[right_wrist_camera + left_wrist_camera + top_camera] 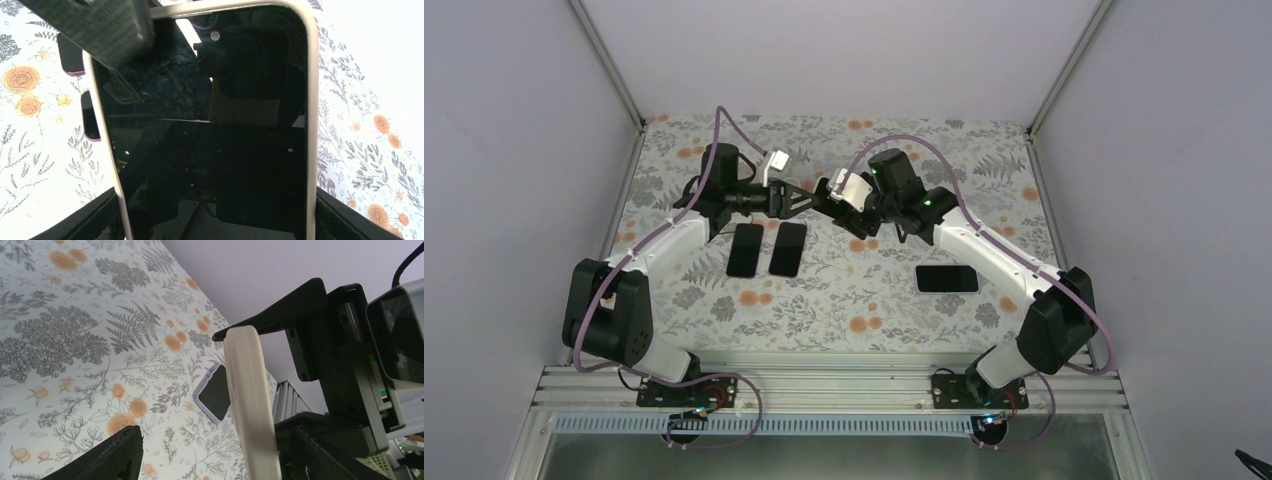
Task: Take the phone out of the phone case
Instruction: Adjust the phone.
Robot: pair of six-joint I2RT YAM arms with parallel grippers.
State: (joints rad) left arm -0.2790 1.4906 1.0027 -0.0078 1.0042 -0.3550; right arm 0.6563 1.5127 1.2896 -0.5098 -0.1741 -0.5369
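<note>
Phone [210, 150] in its cream case [250, 405] is hanging above the desk [824, 310], where I'm gripping its sides with the right fingers [80, 220] while the left fingers [285, 307] are standing spread open around its top corner.

No text, brand or number is legible on phone [210, 165] or phone case [312, 125]

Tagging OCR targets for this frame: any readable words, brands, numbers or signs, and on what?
No readable text anywhere.
Held phone: dark screen, only reflections.
Its cream case: plain, no logo showing.
Left phone, middle phone, right phone on the table: dark faces, nothing legible.
Table cover: flower print only.
</note>
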